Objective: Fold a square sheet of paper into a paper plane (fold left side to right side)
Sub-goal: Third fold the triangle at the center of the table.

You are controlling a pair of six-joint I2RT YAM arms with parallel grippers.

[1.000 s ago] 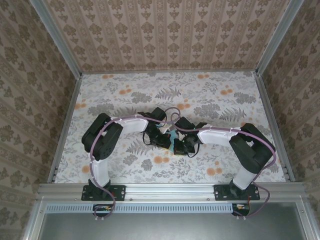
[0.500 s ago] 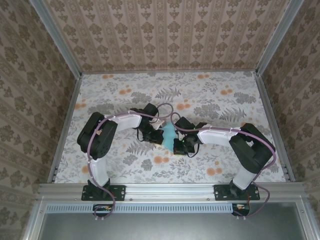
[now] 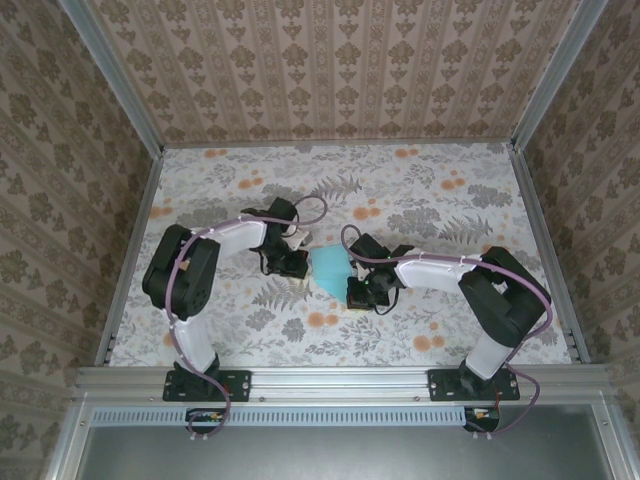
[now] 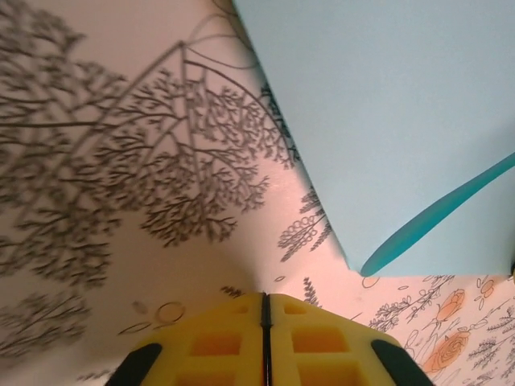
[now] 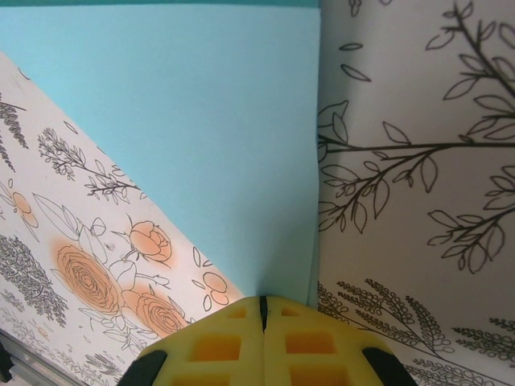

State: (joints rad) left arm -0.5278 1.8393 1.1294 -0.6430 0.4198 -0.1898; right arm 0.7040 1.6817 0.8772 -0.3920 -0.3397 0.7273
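Left gripper [image 4: 264, 299] clenched on nothing, near the left edge of the folded light blue sheet of paper [image 3: 330, 266], which lies flat on the table [image 3: 450, 190] between the arms. Right gripper [image 5: 262, 302] is closed too, tips on the sheet's near corner; can't tell if it's pinching. Risk: dragging that corner skews the thin sheet, and the slightly lifted layer springs open, spoiling the crease.

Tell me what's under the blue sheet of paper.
The square sheet of paper lies on the flower-patterned table cover, which shows all along its visible edges. The stretch of cover directly beneath is hidden by the sheet. Nothing else sticks out from under it.
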